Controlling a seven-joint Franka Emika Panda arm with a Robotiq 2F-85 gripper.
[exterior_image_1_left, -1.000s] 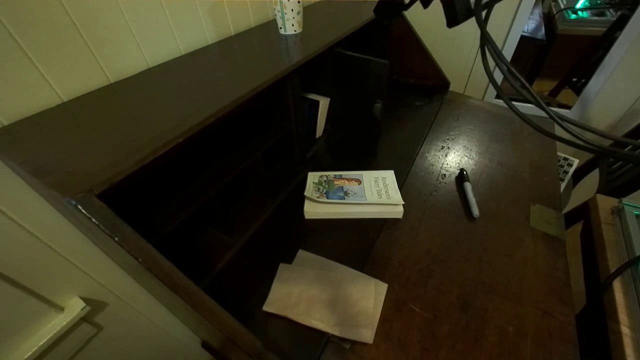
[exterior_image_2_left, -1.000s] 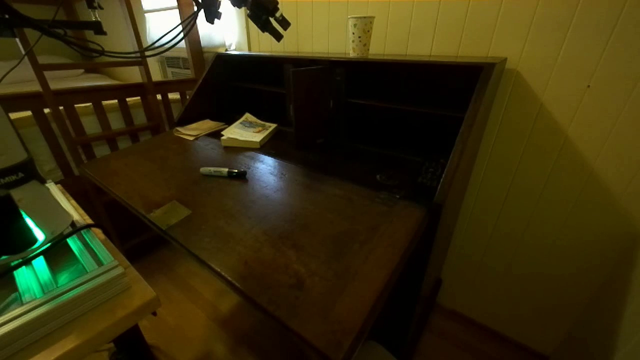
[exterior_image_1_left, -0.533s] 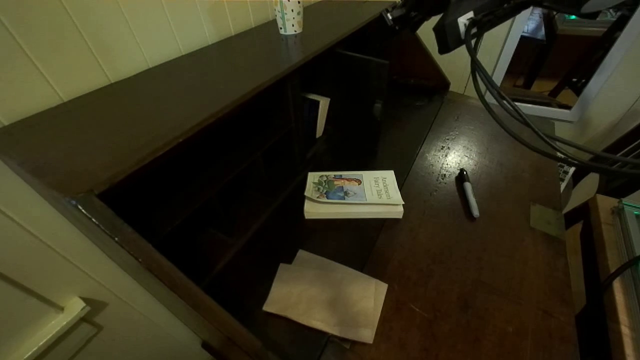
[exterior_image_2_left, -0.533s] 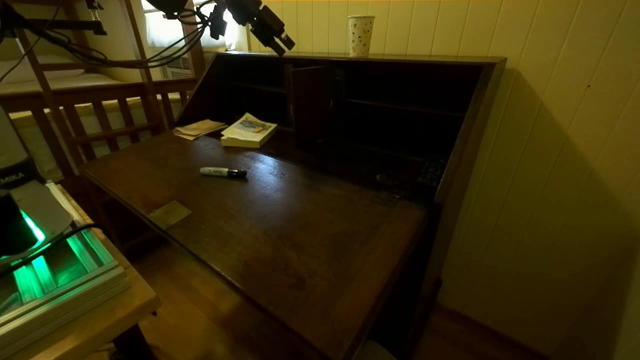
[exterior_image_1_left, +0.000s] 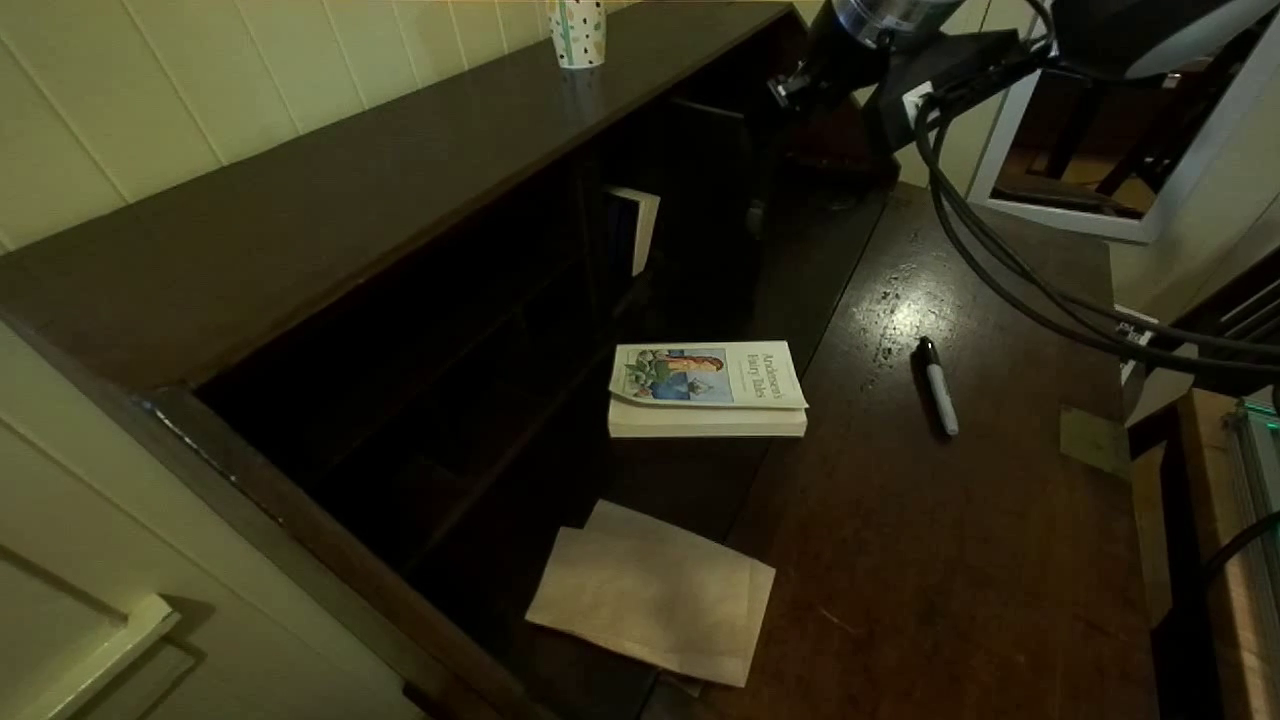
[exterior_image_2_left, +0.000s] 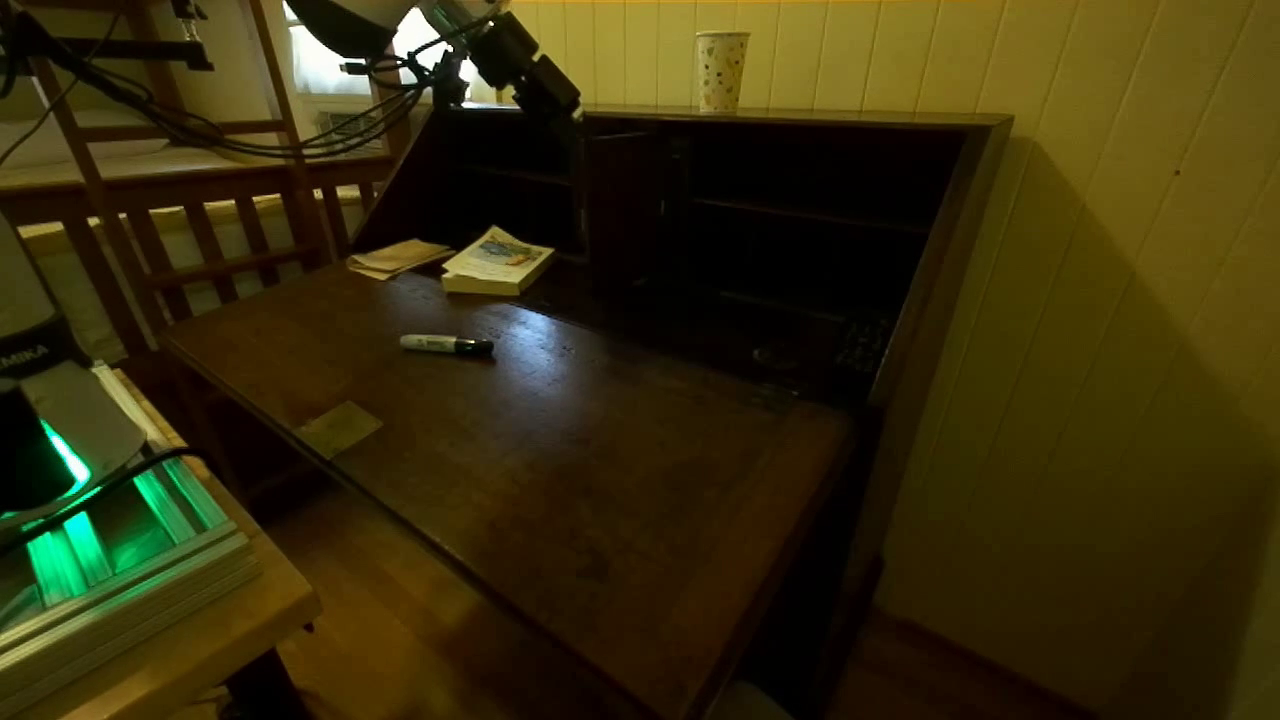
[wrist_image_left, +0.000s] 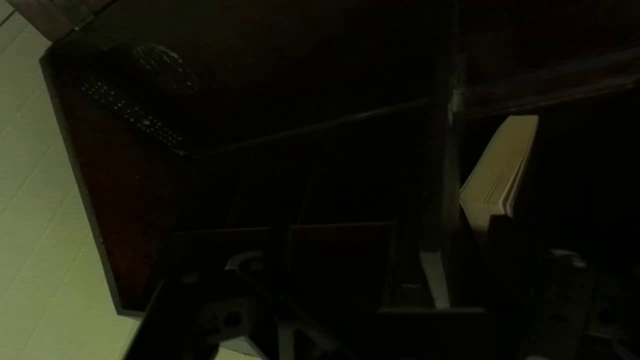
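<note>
My gripper (exterior_image_1_left: 788, 95) hangs by the top front edge of a dark wooden desk's hutch (exterior_image_2_left: 820, 120), close to a small open cabinet door (exterior_image_2_left: 630, 205). Its dark fingers (wrist_image_left: 500, 250) stand wide apart in the wrist view, with nothing held between them. Beyond the right finger, a pale-edged book (wrist_image_left: 502, 162) leans in the middle compartment; the finger covers its lower part. That same book (exterior_image_1_left: 647, 235) shows in an exterior view. Whether the gripper touches the door cannot be told in the dark.
On the desk (exterior_image_1_left: 950, 580) lie a paperback (exterior_image_1_left: 700, 375), folded brown paper (exterior_image_1_left: 655, 600) and a marker (exterior_image_1_left: 940, 390). A spotted cup (exterior_image_2_left: 721, 70) stands on the hutch top. Cables (exterior_image_1_left: 1000, 250) loop from the arm. A panelled wall (exterior_image_2_left: 1100, 300) rises behind.
The arm has come further into both exterior views, and the gripper has dropped from above the hutch top to the front of its compartments. The objects on the desk have not moved.
</note>
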